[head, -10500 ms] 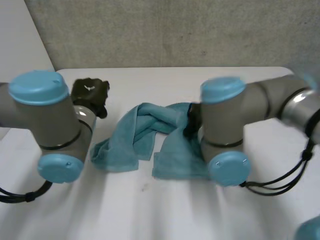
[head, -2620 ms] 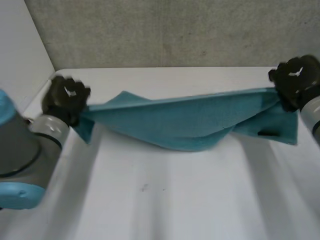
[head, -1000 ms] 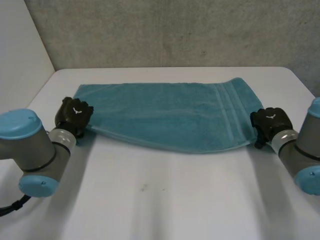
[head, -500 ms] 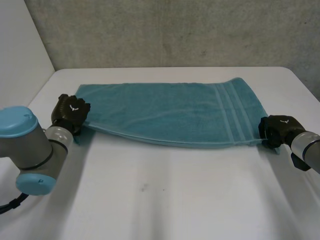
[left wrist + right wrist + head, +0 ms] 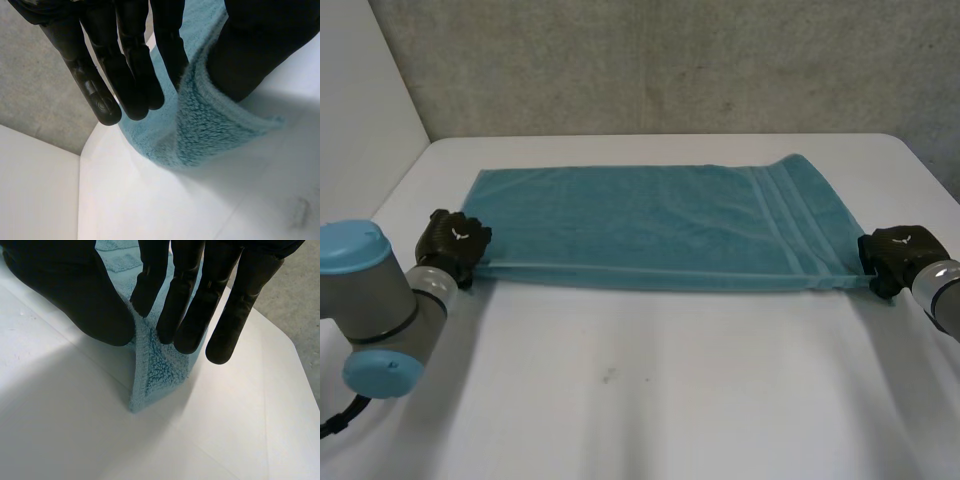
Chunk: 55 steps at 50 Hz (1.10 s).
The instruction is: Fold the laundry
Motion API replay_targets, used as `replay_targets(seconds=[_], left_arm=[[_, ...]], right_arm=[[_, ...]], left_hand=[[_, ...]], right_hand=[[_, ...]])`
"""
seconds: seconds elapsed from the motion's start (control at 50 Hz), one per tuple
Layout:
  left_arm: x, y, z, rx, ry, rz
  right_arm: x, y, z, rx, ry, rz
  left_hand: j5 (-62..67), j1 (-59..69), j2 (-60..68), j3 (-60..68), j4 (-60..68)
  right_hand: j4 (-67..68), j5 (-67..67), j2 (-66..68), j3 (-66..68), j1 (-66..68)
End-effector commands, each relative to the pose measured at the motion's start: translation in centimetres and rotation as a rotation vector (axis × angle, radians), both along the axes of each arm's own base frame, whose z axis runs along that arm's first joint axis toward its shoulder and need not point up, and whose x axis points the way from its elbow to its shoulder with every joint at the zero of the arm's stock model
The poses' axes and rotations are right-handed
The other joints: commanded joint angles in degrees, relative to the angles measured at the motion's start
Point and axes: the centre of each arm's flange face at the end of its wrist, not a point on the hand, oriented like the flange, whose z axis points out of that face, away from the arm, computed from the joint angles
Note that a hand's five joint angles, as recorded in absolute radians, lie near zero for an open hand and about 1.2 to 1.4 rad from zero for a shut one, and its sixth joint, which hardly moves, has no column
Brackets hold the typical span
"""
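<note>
A teal towel (image 5: pixel 650 225) lies spread flat across the far half of the white table (image 5: pixel 650 390), with woven stripes near its right end. My left hand (image 5: pixel 453 243) pinches the towel's near left corner (image 5: pixel 200 135) between straight fingers (image 5: pixel 135 75) and thumb. My right hand (image 5: pixel 898 255) pinches the near right corner (image 5: pixel 157 370) the same way, fingers (image 5: pixel 185 305) on one side and thumb on the other. Both held corners stand lifted a little off the table. The near edge runs taut and straight between the two hands.
A grey wall (image 5: pixel 660 65) stands behind the table's far edge. The table's left edge lies just beyond my left arm (image 5: pixel 370 300), and its right edge is close to my right hand. Bare table stretches in front of the towel.
Both hands have drawn the near edge toward me and outward; the towel's sagging near edge is now straight and the cloth lies flat. The right hand has closed on its corner.
</note>
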Motion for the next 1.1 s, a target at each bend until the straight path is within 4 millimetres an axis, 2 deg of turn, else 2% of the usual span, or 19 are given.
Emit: replay_targets(seconds=[0.02,0.16,0.24,0.26,0.34,0.4,0.48,0.5,0.52,0.56,0.58,0.64,0.66,0.72,0.74,0.8,0.88,1.04,1.1], left_arm=[[0.4,1.1,1.2,0.015,-0.001,0.006],[1.0,3.9,2.5,0.048,-0.013,0.014],[2.3,6.5,3.1,0.175,-0.088,0.052],[3.0,7.7,3.2,0.25,-0.125,0.078],[3.7,10.2,3.5,0.403,-0.176,0.099],[3.7,10.5,4.1,0.394,-0.176,0.096],[3.3,9.4,4.7,0.313,-0.157,0.093],[3.2,9.1,4.9,0.29,-0.152,0.092],[3.2,9.1,4.9,0.29,-0.152,0.092],[2.7,7.3,4.5,0.223,-0.144,0.088],[2.3,6.1,3.8,0.205,-0.146,0.081],[1.8,4.2,3.1,0.169,-0.142,0.077],[1.4,3.0,2.8,0.144,-0.136,0.076],[1.0,1.1,2.2,0.11,-0.126,0.075],[0.6,-0.1,2.0,0.075,-0.12,0.074],[-0.3,-1.9,2.2,0.007,-0.104,0.065],[-1.2,-5.3,2.4,-0.109,-0.077,0.063],[-3.1,-8.5,2.6,-0.241,-0.041,0.005],[-3.6,-9.2,2.3,-0.257,-0.035,-0.02]], right_arm=[[0.0,0.2,0.7,-0.001,0.018,0.012],[0.1,2.0,2.7,0.057,0.117,0.067],[0.0,5.6,4.6,0.202,0.29,0.182],[-0.3,7.1,5.1,0.265,0.346,0.224],[-1.5,9.6,6.9,0.361,0.444,0.283],[-1.8,9.6,8.2,0.312,0.476,0.284],[-1.9,8.4,9.0,0.214,0.498,0.254],[-1.9,7.3,8.9,0.147,0.513,0.238],[-1.9,6.9,8.6,0.134,0.514,0.235],[-2.0,5.8,7.6,0.121,0.512,0.224],[-1.8,4.8,6.3,0.11,0.506,0.222],[-0.1,3.6,4.9,0.065,0.502,0.25],[1.4,2.9,4.3,0.026,0.5,0.271],[3.1,1.8,3.8,-0.032,0.494,0.267],[3.8,0.9,3.5,-0.073,0.49,0.248],[4.4,-1.0,3.2,-0.149,0.492,0.212],[5.1,-4.6,2.5,-0.306,0.495,0.159],[8.5,-8.4,1.7,-0.52,0.488,0.148],[8.7,-9.4,1.2,-0.546,0.491,0.132]], left_hand=[[15.81,14.73,14.13,14.66,14.34],[15.81,14.73,14.13,14.66,14.34],[15.81,14.73,14.13,14.66,14.34],[15.81,14.73,14.13,14.66,14.34],[15.81,14.73,14.13,14.66,14.34],[15.81,14.73,14.13,14.66,14.34],[15.81,14.73,14.13,14.66,14.34],[15.81,14.73,14.13,14.66,14.34],[15.81,14.73,14.13,14.66,14.34],[15.81,14.73,14.13,14.66,14.34],[15.81,14.73,14.13,14.66,14.34],[15.81,14.73,14.13,14.66,14.34],[15.81,14.73,14.13,14.66,14.34],[15.81,14.73,14.13,14.66,14.34],[15.81,14.73,14.13,14.66,14.34],[15.81,14.73,14.13,14.66,14.34],[15.81,14.73,14.13,14.66,14.34],[15.81,14.73,14.13,14.66,14.34],[15.81,14.73,14.13,14.66,14.34]], right_hand=[[11.89,14.22,12.8,12.35,24.53],[11.89,14.22,12.8,12.35,24.53],[11.89,14.22,12.8,12.35,24.53],[11.89,14.22,12.8,12.35,24.53],[11.89,14.22,12.8,12.35,24.53],[11.89,14.22,12.8,12.35,24.53],[11.89,14.22,12.8,12.35,24.53],[11.89,14.22,12.8,12.35,24.53],[11.89,14.22,12.8,12.35,24.53],[11.89,14.22,12.8,12.35,24.53],[11.89,14.22,12.8,12.35,24.53],[11.89,14.22,12.8,12.35,24.53],[11.89,14.22,12.8,12.35,24.53],[11.89,14.22,12.8,12.35,24.53],[11.89,14.22,12.8,12.35,24.53],[11.89,14.22,12.8,12.35,24.53],[11.89,14.22,12.8,12.35,24.53],[11.89,14.22,12.8,12.35,24.53],[11.89,14.22,12.8,12.35,24.53]])
